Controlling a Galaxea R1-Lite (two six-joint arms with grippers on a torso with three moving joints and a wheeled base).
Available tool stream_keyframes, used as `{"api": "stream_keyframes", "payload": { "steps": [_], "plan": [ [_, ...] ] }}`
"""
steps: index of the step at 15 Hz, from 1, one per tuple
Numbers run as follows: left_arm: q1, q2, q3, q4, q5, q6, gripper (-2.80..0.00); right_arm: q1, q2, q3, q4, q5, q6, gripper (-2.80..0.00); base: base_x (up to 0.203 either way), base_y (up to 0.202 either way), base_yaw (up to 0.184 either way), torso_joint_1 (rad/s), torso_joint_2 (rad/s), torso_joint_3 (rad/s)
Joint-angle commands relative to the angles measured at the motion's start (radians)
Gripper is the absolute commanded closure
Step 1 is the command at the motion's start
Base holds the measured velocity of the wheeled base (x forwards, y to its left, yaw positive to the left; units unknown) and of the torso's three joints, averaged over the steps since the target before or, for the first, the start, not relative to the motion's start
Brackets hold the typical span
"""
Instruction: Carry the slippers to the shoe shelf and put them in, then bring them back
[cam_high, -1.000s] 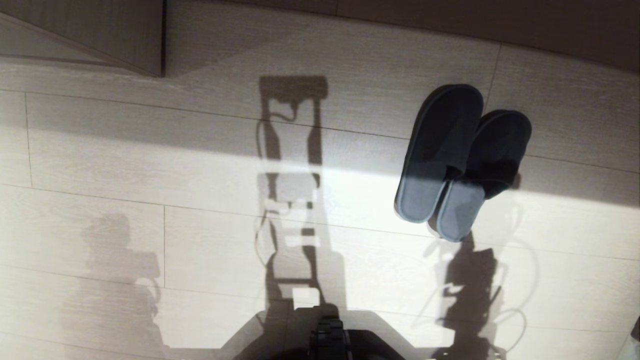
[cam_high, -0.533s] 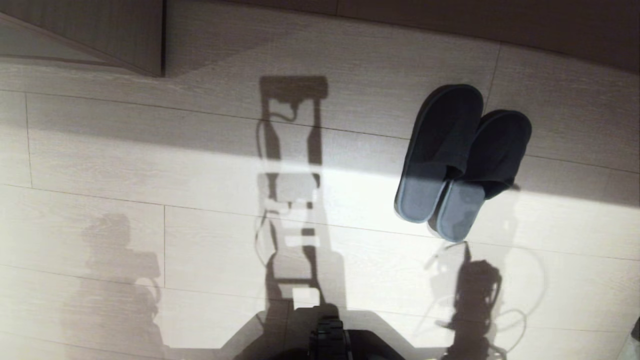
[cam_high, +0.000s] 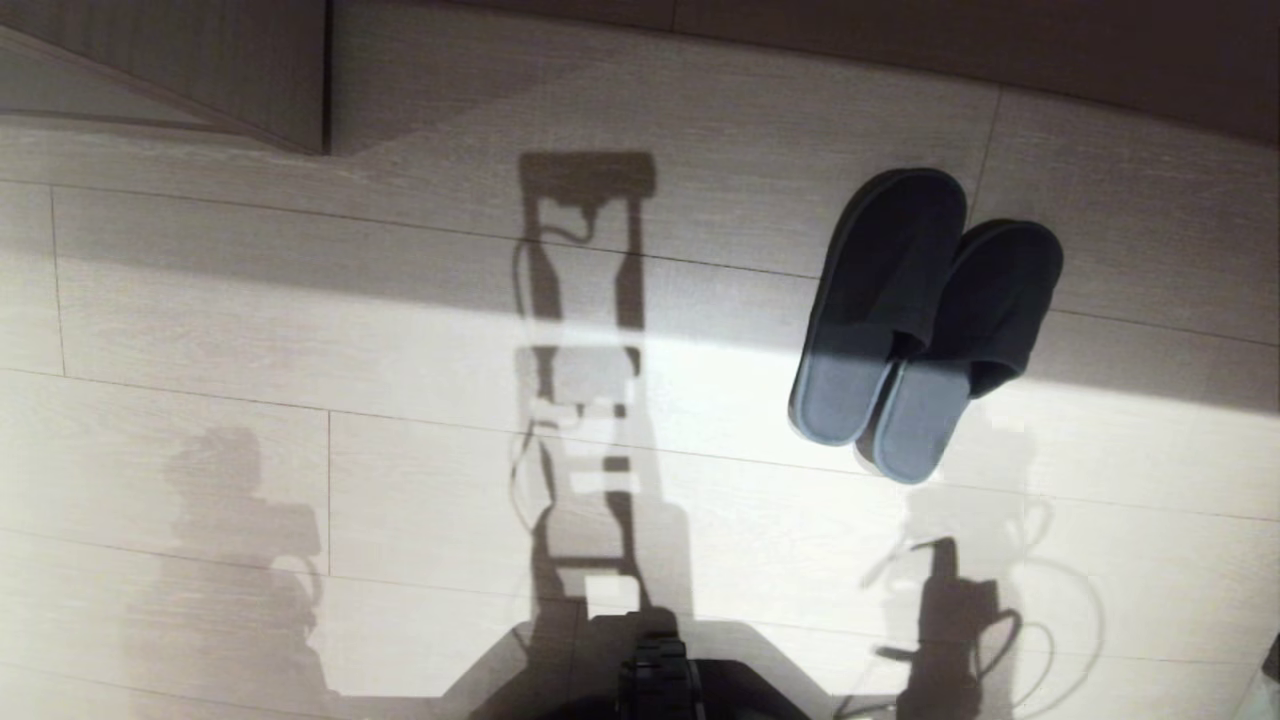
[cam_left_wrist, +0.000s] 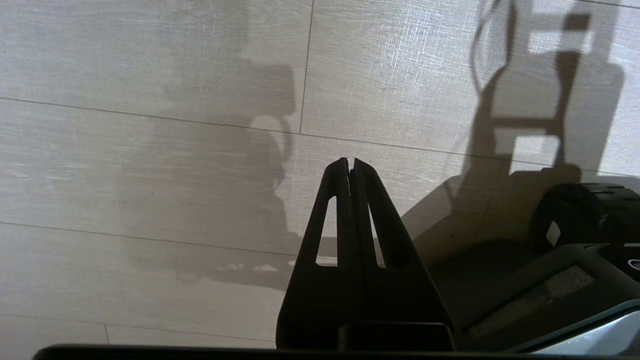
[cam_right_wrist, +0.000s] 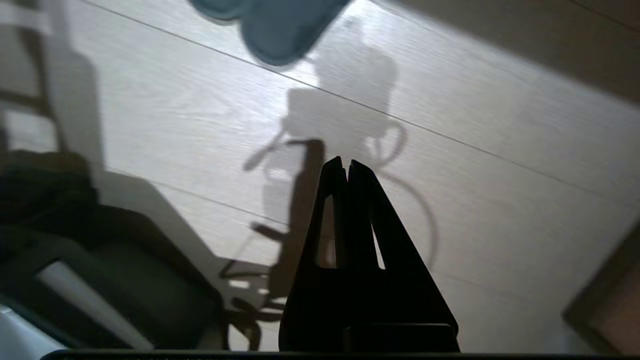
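Note:
The slippers (cam_high: 920, 320), a dark blue-grey pair, lie side by side on the pale plank floor at the right of the head view, toes pointing away from me. Their heel ends (cam_right_wrist: 272, 22) show at the edge of the right wrist view. My right gripper (cam_right_wrist: 346, 162) hangs shut and empty over bare floor, short of the slippers. My left gripper (cam_left_wrist: 349, 162) is shut too, with nothing in it, over bare floor on the other side. Neither arm shows in the head view, only their shadows. The shoe shelf is out of view.
A pale wood-grain cabinet corner (cam_high: 250, 90) stands at the far left. A dark skirting strip (cam_high: 1000, 50) runs along the far edge. My dark base (cam_high: 660, 680) shows at the near middle, and in the left wrist view as base (cam_left_wrist: 575, 280). A board edge (cam_right_wrist: 607, 295) sits by the right arm.
The right arm's shadow on the floor has slid back toward me, away from the slippers' heels. The slippers and the rest of the scene have not moved.

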Motion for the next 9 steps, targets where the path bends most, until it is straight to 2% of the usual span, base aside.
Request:
{"api": "stream_keyframes", "payload": {
  "steps": [1,2,5,9],
  "plan": [
    [0.0,0.0,0.002,0.0,0.001,0.0,0.0,-0.001,-0.04,0.027,0.006,-0.029,0.004,0.0,0.0,0.0,0.0,0.0,0.0,0.0],
    [0.0,0.0,0.002,0.0,0.001,0.0,0.0,-0.001,-0.037,0.035,0.045,0.015,0.027,0.0,0.0,0.0,0.0,0.0,0.0,0.0],
    [0.0,0.0,0.002,0.0,0.001,-0.002,0.0,-0.001,-0.038,0.038,0.078,0.011,0.062,0.0,0.0,0.0,0.0,0.0,0.0,0.049],
    [0.0,0.0,0.002,0.0,0.001,-0.002,0.0,-0.001,-0.039,0.038,0.075,0.002,0.13,0.0,0.0,0.0,0.0,0.002,0.0,0.195]
  ]
}}
